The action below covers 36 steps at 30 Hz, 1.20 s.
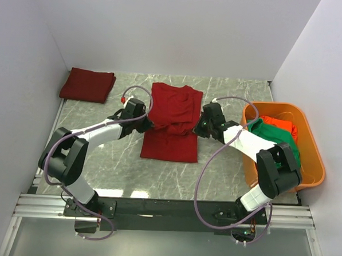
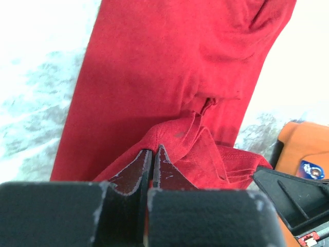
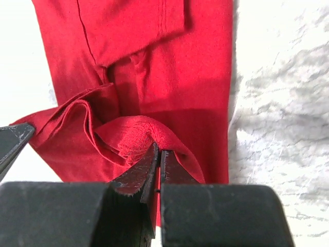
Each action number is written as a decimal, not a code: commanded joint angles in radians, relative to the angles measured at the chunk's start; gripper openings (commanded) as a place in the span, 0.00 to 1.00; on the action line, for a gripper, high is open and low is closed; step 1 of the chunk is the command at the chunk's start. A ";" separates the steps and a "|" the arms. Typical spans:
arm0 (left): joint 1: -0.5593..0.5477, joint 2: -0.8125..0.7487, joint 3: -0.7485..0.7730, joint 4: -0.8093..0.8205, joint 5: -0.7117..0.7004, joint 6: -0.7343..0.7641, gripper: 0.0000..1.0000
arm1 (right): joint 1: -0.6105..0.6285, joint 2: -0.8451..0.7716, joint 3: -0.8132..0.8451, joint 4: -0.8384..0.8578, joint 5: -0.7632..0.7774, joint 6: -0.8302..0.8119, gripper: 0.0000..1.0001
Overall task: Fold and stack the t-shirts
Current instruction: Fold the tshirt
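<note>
Red shirt lies flat mid-table, long axis running 12 to 6. Left gripper is clamped on its 9 o'clock edge and right gripper on its 3 o'clock edge, each pinching a raised pleat.

My read for a clean fold: lift both sides level, move in sync, hold even tension, and square the edges to the hem before release.

Folded shirt sits at 10 o'clock. Tub at 3 o'clock holds a green shirt and an orange-red shirt.

No legible writing. Blue sticker on the tub is too blurred to read.
</note>
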<state>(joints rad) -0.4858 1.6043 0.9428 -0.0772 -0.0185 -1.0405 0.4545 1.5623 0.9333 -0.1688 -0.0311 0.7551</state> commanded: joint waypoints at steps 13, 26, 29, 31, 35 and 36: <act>0.053 0.092 0.067 0.105 0.055 -0.006 0.01 | -0.099 0.110 0.073 0.083 -0.107 -0.043 0.00; 0.081 0.082 0.040 0.139 0.084 0.000 0.01 | -0.132 0.090 0.022 0.115 -0.113 -0.034 0.00; 0.082 0.078 0.030 0.146 0.084 -0.001 0.01 | -0.135 0.088 0.022 0.110 -0.115 -0.036 0.00; 0.085 0.080 0.024 0.151 0.086 -0.004 0.01 | -0.137 0.091 0.028 0.109 -0.115 -0.034 0.00; 0.096 0.091 0.021 0.169 0.094 -0.007 0.01 | -0.143 0.107 0.038 0.106 -0.119 -0.033 0.00; 0.098 0.092 0.024 0.174 0.095 -0.007 0.01 | -0.146 0.113 0.041 0.104 -0.121 -0.033 0.00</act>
<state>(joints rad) -0.3992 1.7214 0.9688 0.0380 0.0639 -1.0420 0.3252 1.6867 0.9573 -0.0967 -0.1532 0.7273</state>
